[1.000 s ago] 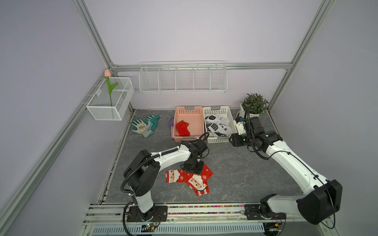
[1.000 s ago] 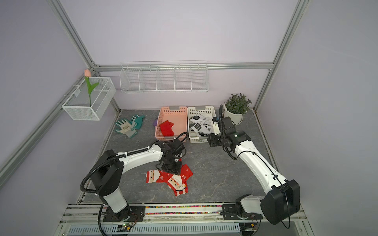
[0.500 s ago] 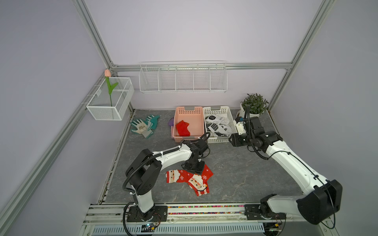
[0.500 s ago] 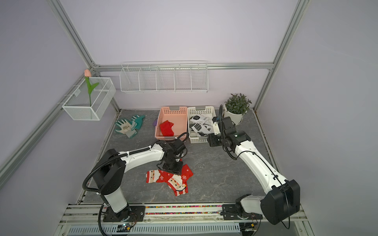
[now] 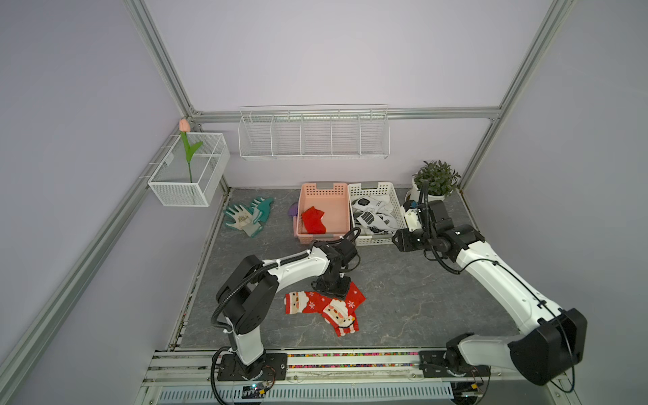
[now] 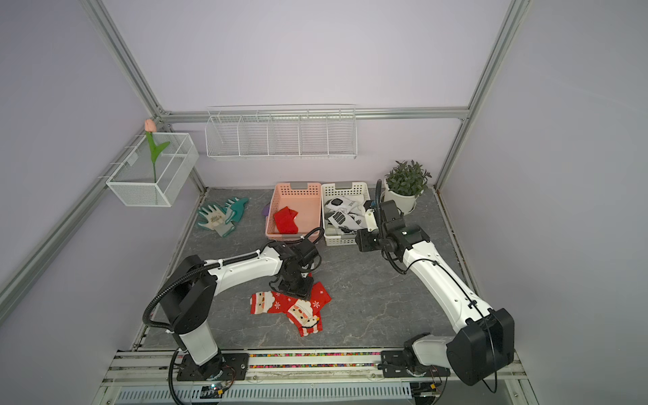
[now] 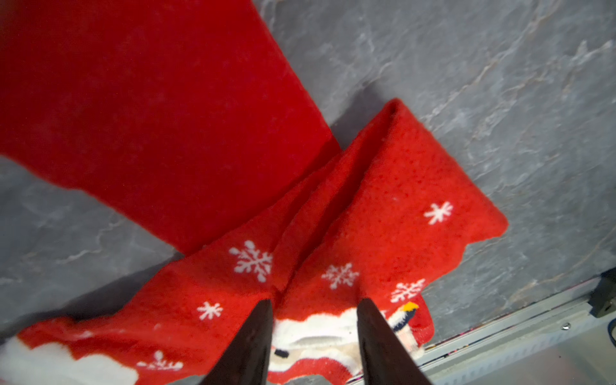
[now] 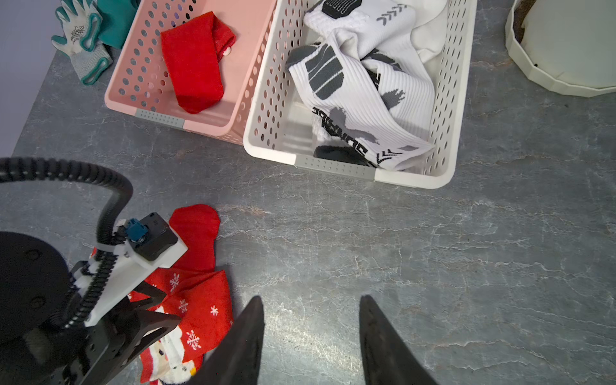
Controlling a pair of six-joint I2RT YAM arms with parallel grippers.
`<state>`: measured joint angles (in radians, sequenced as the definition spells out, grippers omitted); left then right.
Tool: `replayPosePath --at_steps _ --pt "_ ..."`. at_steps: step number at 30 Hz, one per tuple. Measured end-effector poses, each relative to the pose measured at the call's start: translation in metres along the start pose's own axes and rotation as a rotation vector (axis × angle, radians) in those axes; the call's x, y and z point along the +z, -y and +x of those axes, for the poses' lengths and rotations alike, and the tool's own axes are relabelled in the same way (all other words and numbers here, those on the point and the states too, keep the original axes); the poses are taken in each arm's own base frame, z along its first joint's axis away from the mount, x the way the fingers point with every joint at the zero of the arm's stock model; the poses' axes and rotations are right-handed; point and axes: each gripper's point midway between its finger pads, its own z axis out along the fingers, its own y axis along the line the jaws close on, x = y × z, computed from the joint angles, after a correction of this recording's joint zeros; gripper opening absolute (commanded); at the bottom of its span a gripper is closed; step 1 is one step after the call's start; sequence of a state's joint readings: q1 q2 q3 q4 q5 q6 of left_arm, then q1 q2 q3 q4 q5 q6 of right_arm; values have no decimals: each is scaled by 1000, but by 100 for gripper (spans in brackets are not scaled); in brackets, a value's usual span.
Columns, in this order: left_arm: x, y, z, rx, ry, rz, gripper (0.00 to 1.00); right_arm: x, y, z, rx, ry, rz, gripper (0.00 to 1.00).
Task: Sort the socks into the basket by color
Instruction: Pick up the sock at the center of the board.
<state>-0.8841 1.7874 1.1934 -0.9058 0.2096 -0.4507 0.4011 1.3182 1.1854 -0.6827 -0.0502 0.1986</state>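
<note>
my left claw (image 7: pixel 315 301) hangs low over the pile of red santa socks (image 5: pixel 324 308), which lie on the counter (image 5: pixel 403 298) toward the front rail, well apart from the baskets. in the left wrist view its jaws stand partly apart and point down at the spot where two snowflake-patterned socks overlap. a white santa patch shows between the tips. i see no fabric pinched between the jaws, and i cannot tell whether the tips touch the cloth. a plain red sock (image 8: pixel 196 233) lies flat at the far edge of the pile, its toe pointing toward the baskets and its other end hidden under my left wrist.

my right claw (image 8: pixel 311 296) is held above the counter in front of the white basket (image 5: pixel 371 188). its jaws are moderately wide, with only bare stone between them, so it is carrying nothing.

at the back, the pink basket (image 5: pixel 324 191) holds one red sock (image 5: pixel 313 220). the white basket sits right against it and holds a heap of white socks (image 5: pixel 373 219) with black and grey prints.

a pair of teal-and-grey work gloves (image 5: pixel 247 217) lies on the counter on the far side of the pink basket. a potted plant (image 5: pixel 436 177) stands in the back corner, just beyond the white basket.
</note>
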Motion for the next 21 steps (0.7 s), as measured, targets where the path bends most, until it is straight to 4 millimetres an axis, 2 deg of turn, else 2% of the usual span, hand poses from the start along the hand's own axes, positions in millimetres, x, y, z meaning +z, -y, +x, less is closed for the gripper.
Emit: replayPosePath --at_steps 7,10,21 --pt "8 1 -1 -2 -16 10 46 -1 0 0 0 1 0 49" --pt "13 3 -1 -4 -25 19 43 -4 0 0 -1 5 -1 49" --pt "14 4 -1 0 -27 25 9 -5 -1 0 -1 7 -1 49"
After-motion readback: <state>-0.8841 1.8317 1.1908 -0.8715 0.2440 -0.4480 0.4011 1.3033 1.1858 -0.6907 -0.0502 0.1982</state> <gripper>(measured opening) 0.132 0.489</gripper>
